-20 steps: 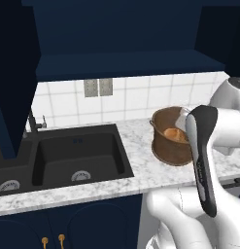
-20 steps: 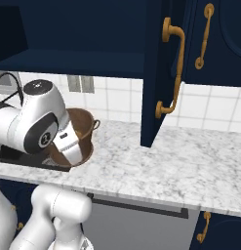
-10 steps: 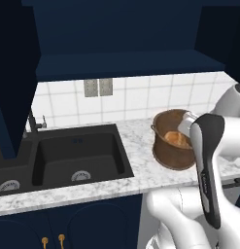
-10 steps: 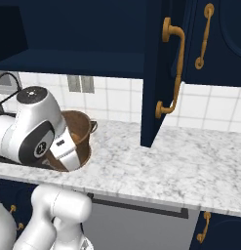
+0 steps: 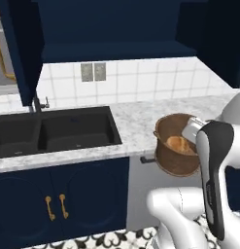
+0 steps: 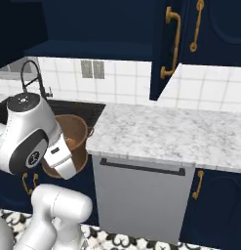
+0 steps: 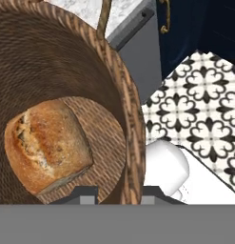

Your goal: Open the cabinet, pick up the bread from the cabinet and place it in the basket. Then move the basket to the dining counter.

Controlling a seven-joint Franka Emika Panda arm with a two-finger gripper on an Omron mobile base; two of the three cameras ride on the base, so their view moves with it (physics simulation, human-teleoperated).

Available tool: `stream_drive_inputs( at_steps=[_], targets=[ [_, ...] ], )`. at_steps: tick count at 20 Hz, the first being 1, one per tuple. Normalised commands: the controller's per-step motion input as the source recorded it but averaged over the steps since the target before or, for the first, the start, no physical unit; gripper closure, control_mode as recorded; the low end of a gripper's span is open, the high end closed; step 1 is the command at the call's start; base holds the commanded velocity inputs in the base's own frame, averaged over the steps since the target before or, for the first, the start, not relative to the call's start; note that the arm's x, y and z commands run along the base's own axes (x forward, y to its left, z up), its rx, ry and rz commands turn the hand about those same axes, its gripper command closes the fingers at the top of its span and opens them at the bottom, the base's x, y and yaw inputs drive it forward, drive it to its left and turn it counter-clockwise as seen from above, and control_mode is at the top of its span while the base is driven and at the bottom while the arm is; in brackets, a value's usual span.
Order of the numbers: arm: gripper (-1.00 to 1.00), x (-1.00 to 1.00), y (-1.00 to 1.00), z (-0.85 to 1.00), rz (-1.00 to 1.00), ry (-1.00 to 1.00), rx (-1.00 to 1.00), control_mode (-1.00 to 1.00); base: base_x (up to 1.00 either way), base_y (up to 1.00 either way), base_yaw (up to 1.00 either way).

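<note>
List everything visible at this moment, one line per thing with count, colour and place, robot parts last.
Round brown woven basket: one, brown, off the counter's front edge, its rim gripped by the robot.
Crusty orange-tan bread loaf: one, on the basket's floor.
Black double sink: one, set in the marble counter.
Dark faucet: one, behind the sink.
Navy-blue upper cabinet: one, doors open, with long brass handles.
Grey wall outlets: two, on the white tiles.
Grey dishwasher front: one, under the counter.
Navy lower cabinets: short brass handles.
Patterned black-and-white floor tiles: below.
White robot arm: one; gripper shut on the basket's rim.
</note>
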Motion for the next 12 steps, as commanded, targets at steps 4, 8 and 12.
stream_drive_inputs(
  at_steps=[4, 8, 12],
  targets=[
    [1.0, 0.0, 0.0, 0.0, 0.0, 0.0, 0.0, 1.0, -0.88, -0.01, -0.58],
    [1.0, 0.0, 0.0, 0.0, 0.0, 0.0, 0.0, 1.0, -0.26, 0.0, -0.92],
    [1.0, 0.0, 0.0, 0.0, 0.0, 0.0, 0.0, 1.0, -0.03, 0.0, -0.96]
  ],
)
